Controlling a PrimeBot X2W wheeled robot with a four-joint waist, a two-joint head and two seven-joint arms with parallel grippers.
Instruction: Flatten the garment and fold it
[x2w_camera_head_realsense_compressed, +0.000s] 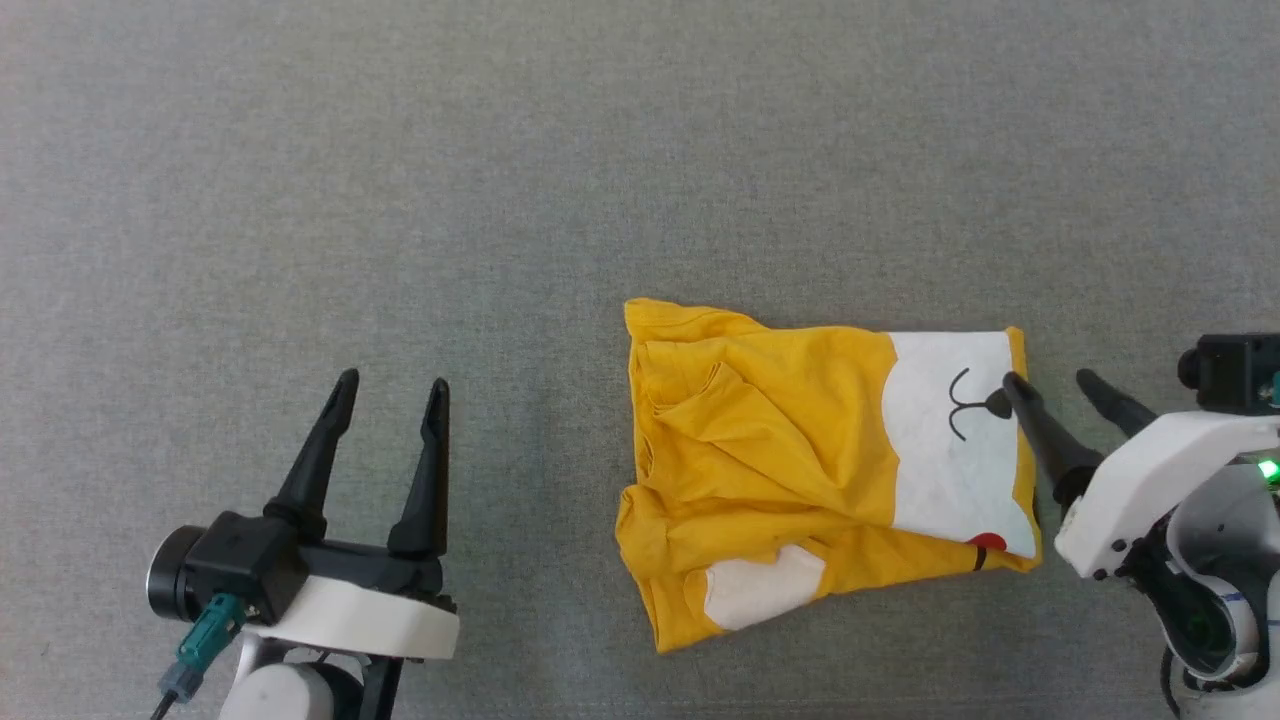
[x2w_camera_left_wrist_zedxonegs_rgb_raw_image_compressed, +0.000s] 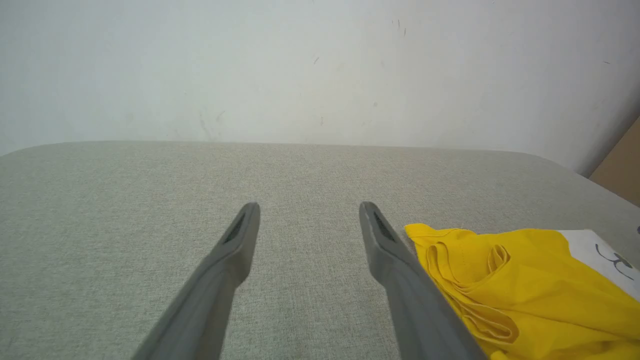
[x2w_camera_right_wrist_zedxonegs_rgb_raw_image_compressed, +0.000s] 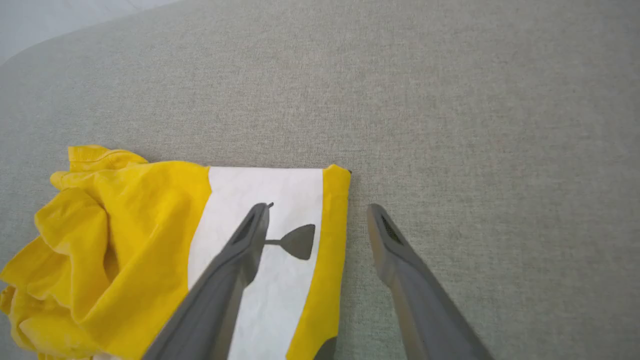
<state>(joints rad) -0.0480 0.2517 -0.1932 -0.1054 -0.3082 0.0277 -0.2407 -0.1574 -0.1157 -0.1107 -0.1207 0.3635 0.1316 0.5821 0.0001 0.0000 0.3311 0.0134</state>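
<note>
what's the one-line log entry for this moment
shirt: roughly folded | left claw: open, away from shirt | right claw: open, straddling shirt edge

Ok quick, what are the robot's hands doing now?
Left hand: open, holding nothing.
Right hand: open, empty, at the edge of the yellow shirt.

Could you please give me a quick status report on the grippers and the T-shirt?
Left gripper open, apart from the T-shirt. Right gripper open, astride its right edge, holding nothing. T-shirt folded small, left side rumpled. Nothing in the way.
</note>
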